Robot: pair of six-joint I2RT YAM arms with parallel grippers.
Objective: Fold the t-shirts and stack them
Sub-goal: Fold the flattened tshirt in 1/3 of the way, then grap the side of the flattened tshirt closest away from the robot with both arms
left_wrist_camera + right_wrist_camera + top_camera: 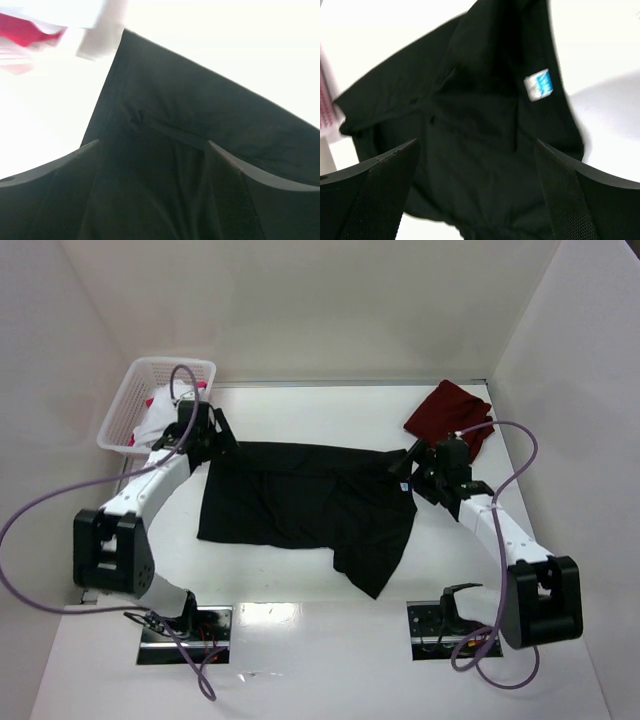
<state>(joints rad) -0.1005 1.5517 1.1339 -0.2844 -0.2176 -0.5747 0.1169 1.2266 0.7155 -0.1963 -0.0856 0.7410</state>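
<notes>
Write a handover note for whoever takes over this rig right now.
Left claw: open, over the left edge of the black t-shirt.
Right claw: open, over its right end by the label.
It lies spread on the table, its far side folded over.
Maroon t-shirt sits at the far right corner.
White and pink-red cloth is in the basket.
No stack yet.
Left: fold the black one, stack it, then the basket's shirts.

The basket (125, 400) and maroon shirt (445, 405) block the far corners.
</notes>
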